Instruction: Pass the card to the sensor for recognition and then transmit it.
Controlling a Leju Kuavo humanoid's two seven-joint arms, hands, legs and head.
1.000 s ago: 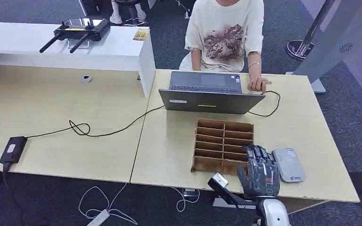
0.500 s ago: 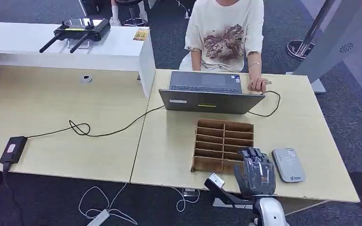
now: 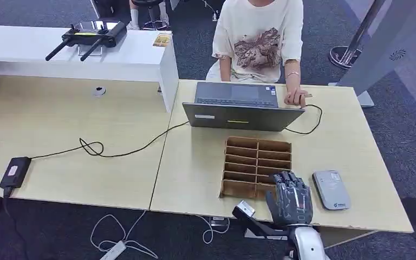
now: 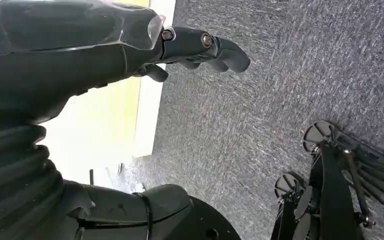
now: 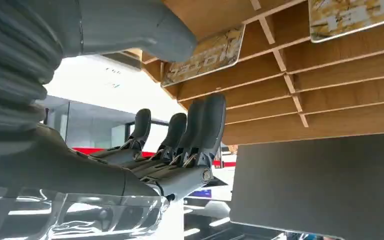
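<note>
A wooden slotted rack (image 3: 257,162) sits on the table in front of the laptop. In the right wrist view two patterned cards (image 5: 207,55) (image 5: 350,17) stand in its slots (image 5: 330,90). A grey card reader (image 3: 331,189) lies flat to the right of the rack. My right hand (image 3: 289,199) hovers at the rack's near right corner, fingers (image 5: 200,130) stretched toward the slots and thumb apart, holding nothing. My left hand (image 4: 200,47) hangs beside the table edge above the carpet, fingers loosely extended and empty.
A person (image 3: 260,38) sits behind the open laptop (image 3: 242,105), one hand (image 3: 295,97) resting on the table by it. A black cable (image 3: 114,149) runs left to a power adapter (image 3: 13,172). A white shelf (image 3: 141,59) holds a remote controller (image 3: 89,33).
My right hand has slid left, away from the card reader, to the rack's near right corner. Nothing else has moved.
</note>
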